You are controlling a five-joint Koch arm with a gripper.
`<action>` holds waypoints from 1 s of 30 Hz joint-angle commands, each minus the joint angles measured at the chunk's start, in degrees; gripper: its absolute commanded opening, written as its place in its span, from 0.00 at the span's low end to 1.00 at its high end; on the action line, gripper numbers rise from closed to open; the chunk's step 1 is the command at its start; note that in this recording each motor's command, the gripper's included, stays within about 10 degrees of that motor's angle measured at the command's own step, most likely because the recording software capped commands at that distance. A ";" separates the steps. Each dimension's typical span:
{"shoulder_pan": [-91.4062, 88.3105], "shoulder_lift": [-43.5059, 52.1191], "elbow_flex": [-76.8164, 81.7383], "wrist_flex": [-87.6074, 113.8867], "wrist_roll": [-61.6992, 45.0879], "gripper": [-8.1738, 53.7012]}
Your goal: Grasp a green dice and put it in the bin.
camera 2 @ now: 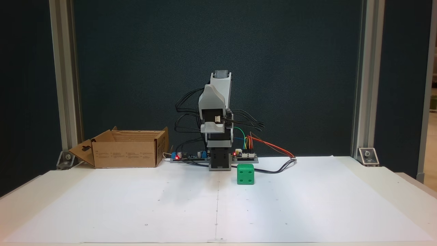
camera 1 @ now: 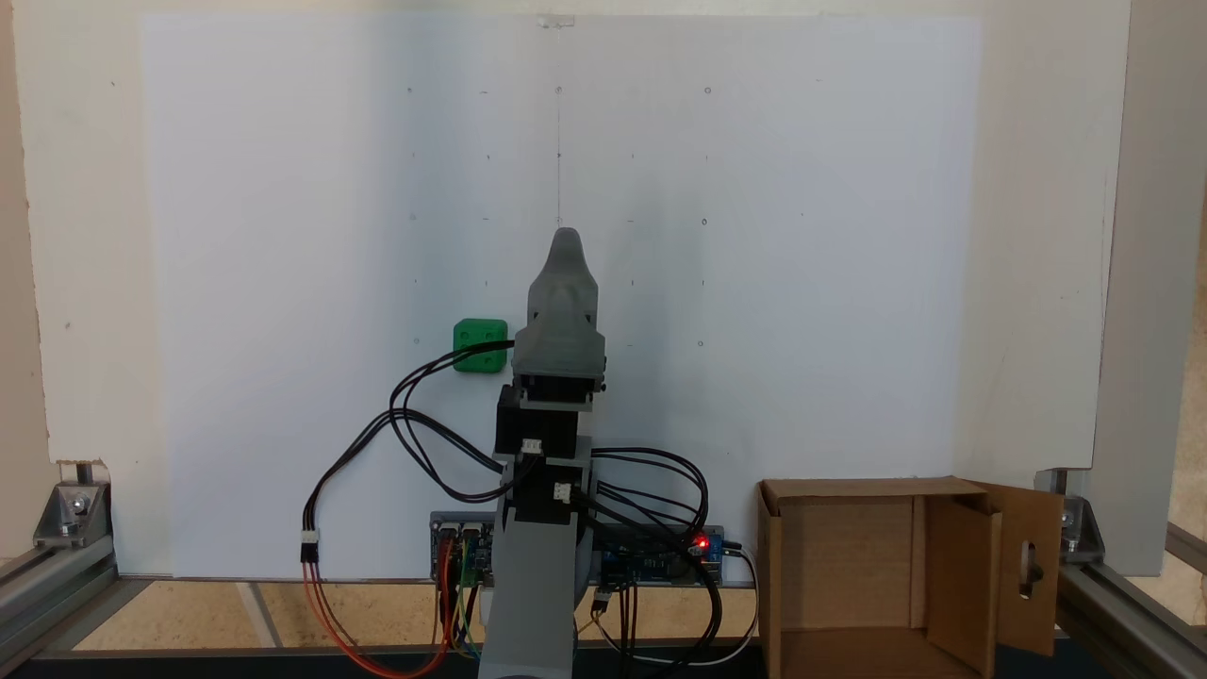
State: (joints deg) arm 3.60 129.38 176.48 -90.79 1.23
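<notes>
One green dice (camera 2: 245,174) on paper, beside folded arm's fingers (camera 1: 564,236)

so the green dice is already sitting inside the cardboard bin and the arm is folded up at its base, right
Not quite. The green dice is not in the bin; it sits on the white paper close to the arm's base, well apart from the box, as both fixed views show. The arm is indeed folded up at its base.
</notes>
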 commanded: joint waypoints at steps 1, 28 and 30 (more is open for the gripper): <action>1.32 6.24 2.64 3.96 0.18 0.86; 1.93 6.15 2.64 4.13 0.09 0.86; 1.85 6.15 2.64 4.13 0.09 0.86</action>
State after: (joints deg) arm 5.01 129.38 176.48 -86.31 1.23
